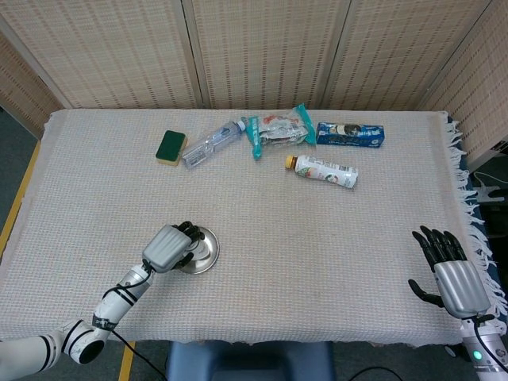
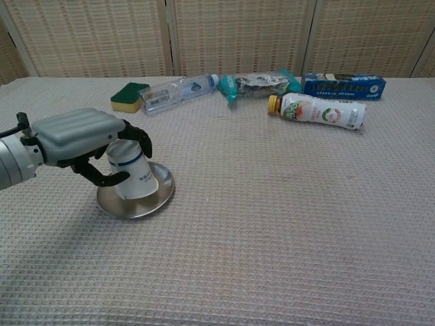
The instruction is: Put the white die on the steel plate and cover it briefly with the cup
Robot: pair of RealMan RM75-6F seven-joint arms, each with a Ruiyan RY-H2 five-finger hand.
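Observation:
My left hand [image 2: 81, 139] [image 1: 168, 247] grips a white cup with a blue band [image 2: 134, 174], held upside down with its mouth down on the steel plate [image 2: 158, 193] [image 1: 205, 248]. The white die is hidden; no part of it shows in either view. In the head view the hand covers most of the cup. My right hand [image 1: 451, 271] rests far off at the table's right front edge, fingers spread and holding nothing.
Along the back of the table lie a green sponge [image 2: 129, 96], a clear plastic bottle [image 2: 178, 92], a teal snack bag [image 2: 257, 83], a blue box [image 2: 343, 85] and a drink bottle on its side [image 2: 318, 111]. A woven cloth [image 2: 285, 224] covers the table.

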